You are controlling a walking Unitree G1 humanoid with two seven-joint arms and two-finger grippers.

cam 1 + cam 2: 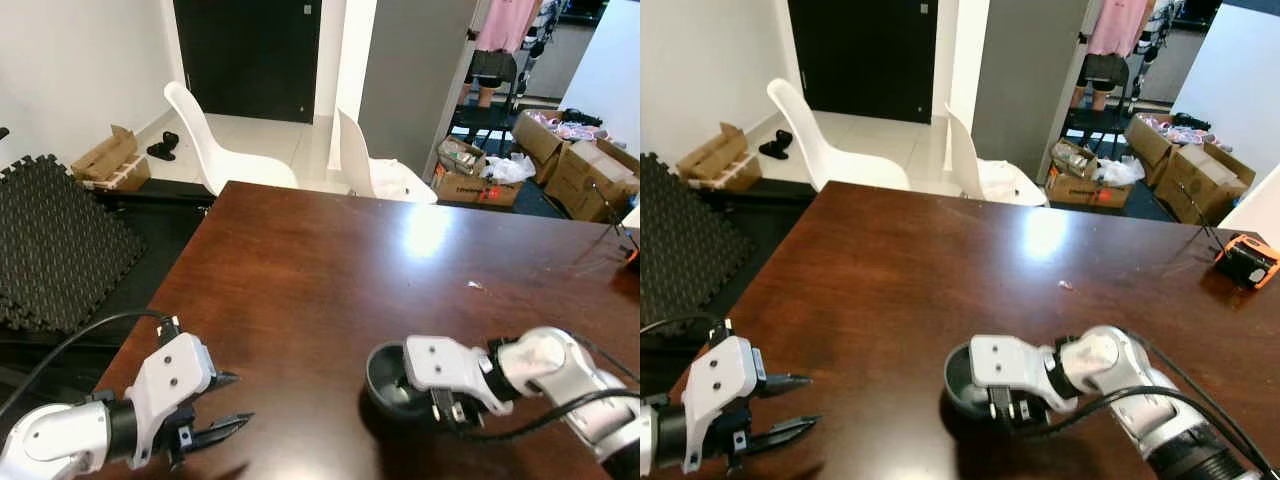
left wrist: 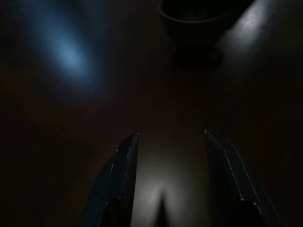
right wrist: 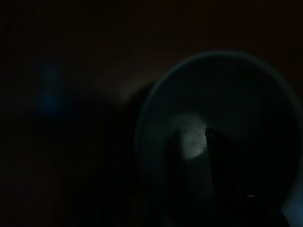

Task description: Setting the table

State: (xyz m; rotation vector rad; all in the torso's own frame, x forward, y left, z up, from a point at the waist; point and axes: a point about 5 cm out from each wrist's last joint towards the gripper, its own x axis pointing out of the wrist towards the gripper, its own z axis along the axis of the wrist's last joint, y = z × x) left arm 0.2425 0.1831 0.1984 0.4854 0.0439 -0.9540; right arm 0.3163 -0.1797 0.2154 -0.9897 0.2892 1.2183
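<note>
bowl [image 1: 385, 380]: round, dark grey, smooth, on glossy brown wooden table [image 1: 330, 280] near its front edge | right gripper [image 1: 445, 405]: over bowl's rim, one black finger inside, grip cannot tell | left gripper [image 1: 225, 405]: tapered fingers apart, well left of bowl

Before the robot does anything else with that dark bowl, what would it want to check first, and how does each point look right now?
1. Bowl stands upright on the table: ok.
2. Right hand is at the bowl, with one finger reaching inside over the rim: ok.
3. Firm grip on the rim: cannot tell; the hand's body hides its fingers from above and the wrist view is very dark.
4. Left hand is open, holds nothing and sits apart from the bowl near the table's left edge: ok.
5. Bare tabletop lies ahead of the bowl for setting it down: ok.
</note>
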